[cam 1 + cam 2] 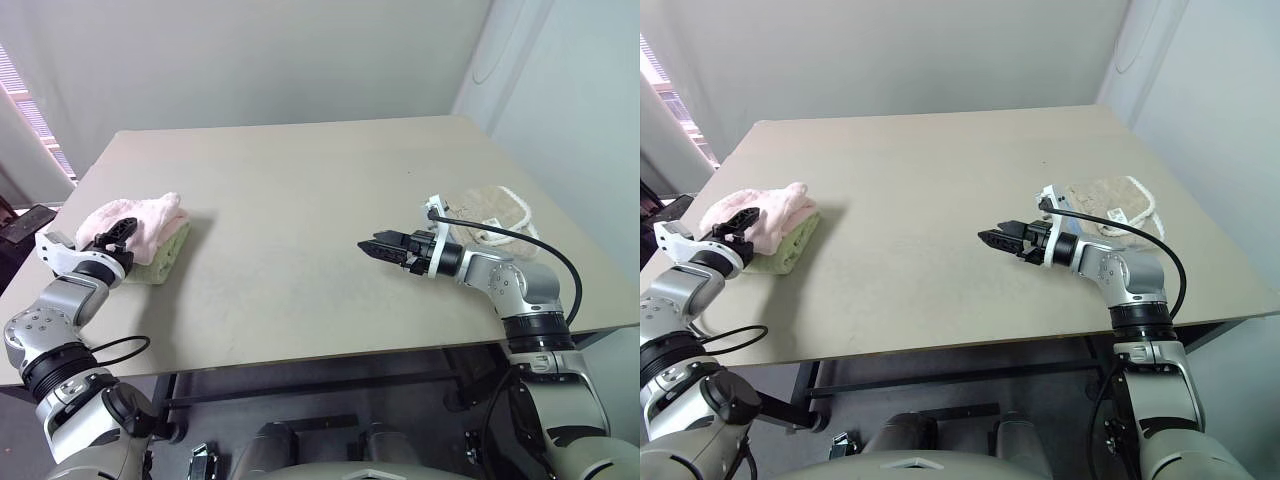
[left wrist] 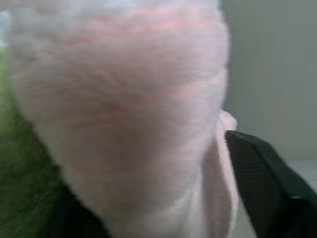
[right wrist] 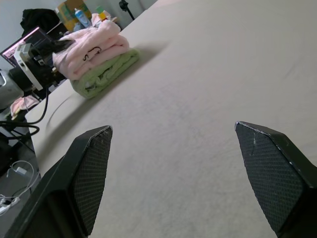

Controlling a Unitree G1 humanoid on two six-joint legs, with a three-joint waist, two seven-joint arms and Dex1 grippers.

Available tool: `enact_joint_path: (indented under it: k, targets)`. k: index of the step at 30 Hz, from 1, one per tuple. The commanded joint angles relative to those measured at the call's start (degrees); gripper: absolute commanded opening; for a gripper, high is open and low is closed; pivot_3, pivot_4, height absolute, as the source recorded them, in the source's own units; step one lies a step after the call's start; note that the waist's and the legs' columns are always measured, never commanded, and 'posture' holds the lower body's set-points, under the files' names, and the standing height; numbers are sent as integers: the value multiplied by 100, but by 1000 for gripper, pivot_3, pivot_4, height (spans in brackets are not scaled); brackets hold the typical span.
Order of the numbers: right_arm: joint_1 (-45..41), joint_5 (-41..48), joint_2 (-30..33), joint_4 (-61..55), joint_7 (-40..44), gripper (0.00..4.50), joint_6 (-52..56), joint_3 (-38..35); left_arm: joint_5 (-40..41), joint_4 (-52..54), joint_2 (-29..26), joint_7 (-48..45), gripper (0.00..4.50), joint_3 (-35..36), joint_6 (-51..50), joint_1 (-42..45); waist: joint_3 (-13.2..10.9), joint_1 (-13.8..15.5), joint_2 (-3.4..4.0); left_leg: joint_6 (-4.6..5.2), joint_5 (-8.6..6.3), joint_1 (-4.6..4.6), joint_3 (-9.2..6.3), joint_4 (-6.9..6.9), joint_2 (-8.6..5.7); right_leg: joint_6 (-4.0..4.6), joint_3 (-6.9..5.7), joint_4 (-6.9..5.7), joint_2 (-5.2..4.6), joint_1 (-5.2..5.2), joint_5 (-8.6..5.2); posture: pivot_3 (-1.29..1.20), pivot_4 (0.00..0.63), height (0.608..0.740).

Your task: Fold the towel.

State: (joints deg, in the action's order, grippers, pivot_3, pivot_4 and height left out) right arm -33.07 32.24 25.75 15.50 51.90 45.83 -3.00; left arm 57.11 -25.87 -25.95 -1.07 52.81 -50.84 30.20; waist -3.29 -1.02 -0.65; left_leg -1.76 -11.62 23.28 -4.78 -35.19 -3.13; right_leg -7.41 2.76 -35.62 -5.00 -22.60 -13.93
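Note:
The towel, pale pink and folded into a thick bundle, lies on top of a light green folded towel at the table's left edge. A small dark motif shows on its side in the right wrist view. My left gripper is at the towel's near end with its jaws standing wide. In the left wrist view pink cloth bulges between them, beside one black finger. My right gripper hovers open and empty over the bare table at centre right, pointing left toward the towels.
A beige white-edged towel lies flat at the table's right, just behind my right arm. The wide tabletop between the two grippers is bare. Beyond the table's left edge, clutter and cables sit low.

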Motion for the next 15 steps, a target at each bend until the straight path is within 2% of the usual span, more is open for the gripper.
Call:
enact_joint_path:
  k: [1,4,7,11,15]
  targets:
    - [-136,16,-27,-125,73,4165,-98,-23,303,441,-61,-112,4447,-43,-35,87,0,-1,0,0,0,0,0,0,0,0,0,0,0,0,0,0,0,740]
    - [-160,44,-2,-110,133,4165,-73,-49,677,951,44,87,4447,92,-134,-73,0,-8,0,0,0,1,0,0,0,0,0,1,0,1,0,0,0,740]
    - [-176,33,52,-104,257,4165,-55,-3,1280,1622,317,687,4447,305,-378,-463,1,-18,2,0,0,0,0,3,1,0,2,6,-1,2,0,0,0,740]
    - [-214,-20,56,-34,400,4165,-107,62,2407,2871,835,1605,4447,474,-470,-1470,2,-21,0,0,-1,-2,0,6,7,0,10,8,-2,1,0,0,0,740]
    - [-252,-74,-26,48,499,4165,-153,151,3256,3368,1064,2088,4447,484,-113,-2260,6,14,-5,-16,-10,-2,-2,0,10,14,6,10,4,2,3,0,0,740]
